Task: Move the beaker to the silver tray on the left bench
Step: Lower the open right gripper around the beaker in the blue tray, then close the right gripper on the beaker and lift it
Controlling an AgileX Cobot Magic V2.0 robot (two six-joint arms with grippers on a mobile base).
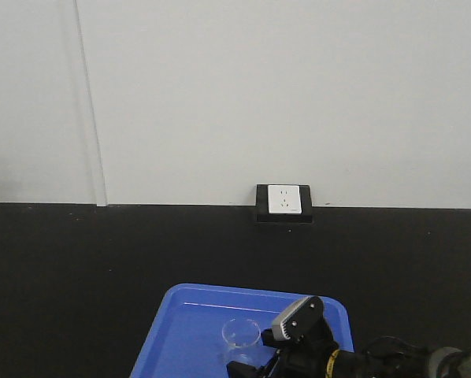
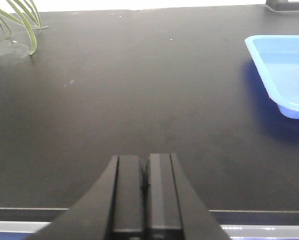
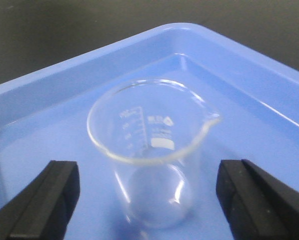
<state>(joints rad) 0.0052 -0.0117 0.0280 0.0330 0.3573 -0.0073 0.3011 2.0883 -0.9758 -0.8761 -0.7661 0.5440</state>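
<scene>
Jaws of the right gripper (image 3: 152,197) stand spread wide, one black finger on each side of the beaker (image 3: 149,150) and neither touching the glass. Jaws of the left gripper (image 2: 145,172) are pressed together on nothing, above bare bench.

Progress, as a judgement: the task is at its start. The beaker stands upright inside the blue tray (image 3: 189,37), not yet gripped or lifted. Closing on it, raising it, carrying it over and setting it down are all left to do. The silver tray appears in no view.

Materials and shapes, largest first. A plain off-white wall (image 1: 259,94) fills the upper half of the front view. Below it runs a matte black bench top (image 2: 139,90), faintly dusty. The blue tray is smooth, glossy plastic, rectangular with rounded corners and a raised sloping rim. The beaker is thin clear glass, cylindrical, with a flared lip, a small pouring spout and white printed graduation marks; it looks empty. A small white socket (image 1: 283,201) in a black frame sits where wall meets bench. Thin green leaves (image 2: 24,25) droop in at the far corner of the left wrist view.
</scene>
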